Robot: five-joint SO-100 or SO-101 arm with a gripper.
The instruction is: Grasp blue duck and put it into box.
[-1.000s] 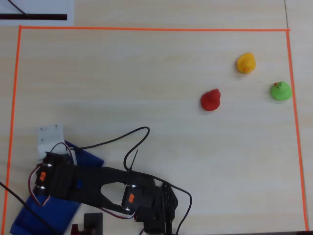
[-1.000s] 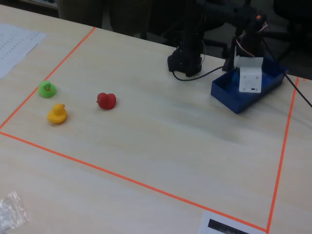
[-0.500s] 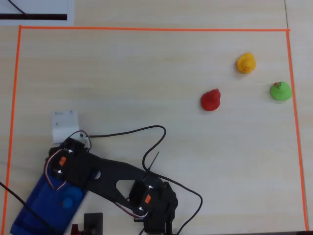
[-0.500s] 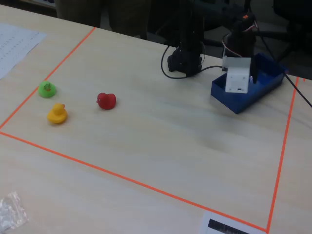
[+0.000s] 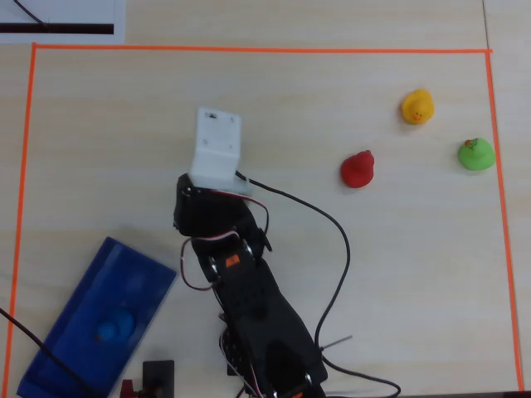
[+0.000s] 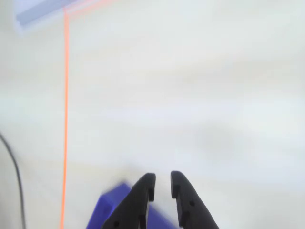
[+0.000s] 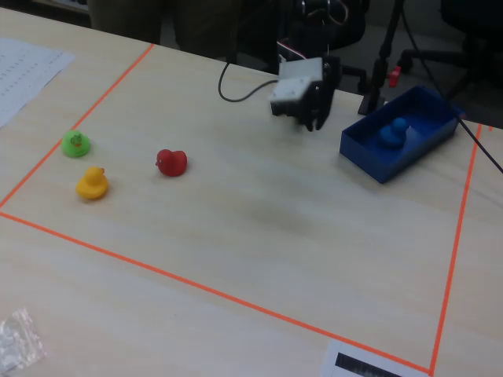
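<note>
Blue duck sitting in the box — tool hanging empty over bare tabletop.

Overhead view: blue duck (image 5: 114,327) is lying inside the box (image 5: 141,274) at lower left; the arm is reaching up the middle of the tabletop (image 5: 332,91), well apart from the box. Red duck (image 5: 358,169), yellow duck (image 5: 416,107) and green duck (image 5: 476,154) are sitting at upper right, inside the orange tape border (image 5: 249,50).
Wrist view: tool (image 6: 161,183) is showing a narrow gap between its black jaws, nothing between them; a blurred corner of the box (image 6: 110,206) is showing at the bottom edge.
Fixed view: tool (image 7: 311,122) is hovering just left of the box (image 7: 369,151) — blue duck (image 7: 393,132) is resting inside it.
</note>
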